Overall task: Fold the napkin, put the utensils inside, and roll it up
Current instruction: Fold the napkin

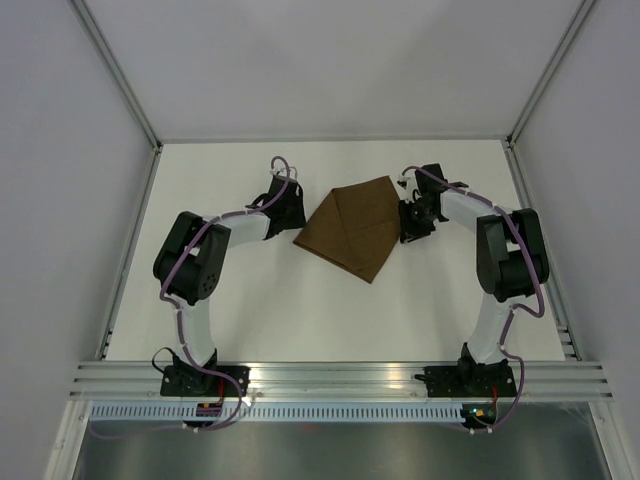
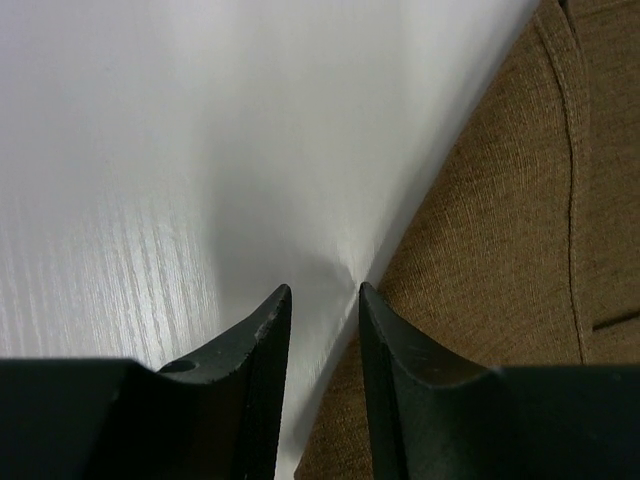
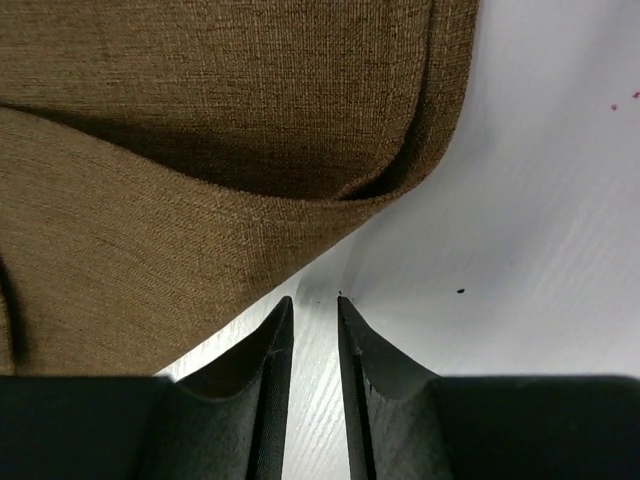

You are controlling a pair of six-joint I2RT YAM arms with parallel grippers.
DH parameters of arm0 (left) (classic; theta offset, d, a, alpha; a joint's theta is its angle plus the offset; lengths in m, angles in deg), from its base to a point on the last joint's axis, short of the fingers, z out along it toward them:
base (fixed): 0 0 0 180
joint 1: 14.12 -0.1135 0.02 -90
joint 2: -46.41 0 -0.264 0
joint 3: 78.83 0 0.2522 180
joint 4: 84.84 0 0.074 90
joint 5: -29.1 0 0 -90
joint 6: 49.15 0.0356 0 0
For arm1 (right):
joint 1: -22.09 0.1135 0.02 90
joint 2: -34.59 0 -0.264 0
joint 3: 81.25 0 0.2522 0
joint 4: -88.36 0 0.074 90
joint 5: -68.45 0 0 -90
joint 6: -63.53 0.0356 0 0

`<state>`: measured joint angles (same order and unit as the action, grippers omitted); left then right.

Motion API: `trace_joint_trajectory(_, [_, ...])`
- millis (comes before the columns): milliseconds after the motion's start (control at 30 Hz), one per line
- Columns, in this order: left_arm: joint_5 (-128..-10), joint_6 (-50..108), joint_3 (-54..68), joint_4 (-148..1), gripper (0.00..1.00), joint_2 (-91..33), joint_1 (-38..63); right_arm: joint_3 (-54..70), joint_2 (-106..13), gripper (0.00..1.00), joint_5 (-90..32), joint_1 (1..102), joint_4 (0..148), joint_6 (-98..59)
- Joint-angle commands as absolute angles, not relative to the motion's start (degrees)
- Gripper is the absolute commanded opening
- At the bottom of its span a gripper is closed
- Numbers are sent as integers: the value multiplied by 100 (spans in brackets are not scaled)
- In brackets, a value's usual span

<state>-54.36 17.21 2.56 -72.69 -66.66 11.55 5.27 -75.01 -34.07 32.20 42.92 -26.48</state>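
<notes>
One napkin (image 1: 352,228) is seen, folded into a rough four-sided shape, lying flat near the middle of the white table (image 1: 250,300). It is flanked by two grippers, one on each side, both low at its edges.

The left gripper (image 1: 290,212) is placed at the napkin's left edge. In the left wrist view the left gripper (image 2: 322,300) is parted only narrowly, with the napkin's edge seen between the jaws. One finger is over bare table, the other over the cloth edge; the napkin (image 2: 500,300) fills the right side, cut off by the frame.

The right gripper (image 1: 410,222) is placed at the napkin's right edge. In the right wrist view the right gripper (image 3: 312,305) shows a slim gap, only bare table seen through it, nothing gripped. The napkin (image 3: 150,150) lies just ahead of the tips and to their left. Two layers are counted there, the upper one curled over the lower with a dark shadowed gap between.

Creases are seen from above. Anything inside the folds is hidden. Finger contact with the cloth cannot be told
</notes>
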Motion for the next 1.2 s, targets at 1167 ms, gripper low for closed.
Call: trace_joint_trajectory(1167, [-4948, -169, -3018, -8673, 38, -4684, 2244, 1698, -8380, 30, -2860, 3704, 4217, -2770])
